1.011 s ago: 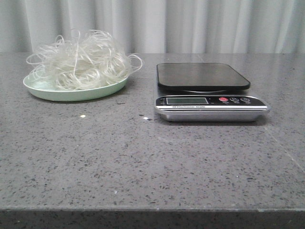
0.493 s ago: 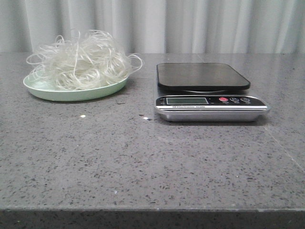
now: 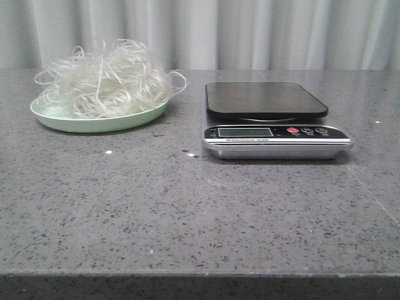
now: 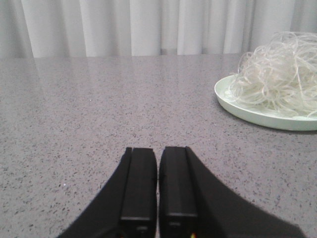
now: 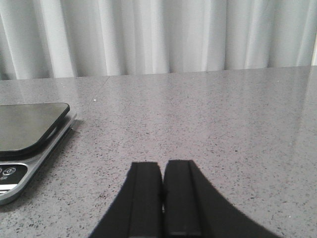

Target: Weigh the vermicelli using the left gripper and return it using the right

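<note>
The vermicelli (image 3: pixel 106 80) is a fluffy whitish tangle heaped on a pale green plate (image 3: pixel 94 122) at the table's back left; it also shows in the left wrist view as vermicelli (image 4: pixel 280 77) on the plate (image 4: pixel 257 113). A kitchen scale (image 3: pixel 265 100) with a dark platform and a silver front panel stands to the right of the plate, its platform bare. The scale (image 5: pixel 27 126) shows at one side of the right wrist view. My left gripper (image 4: pixel 158 150) is shut and holds nothing, low over bare table. My right gripper (image 5: pixel 163 164) is shut and holds nothing too. Neither gripper shows in the front view.
The grey speckled stone table (image 3: pixel 187 212) runs to a front edge near the bottom of the front view. A pale pleated curtain (image 3: pixel 250 31) hangs behind the table. A few small crumbs (image 3: pixel 108 152) lie in front of the plate.
</note>
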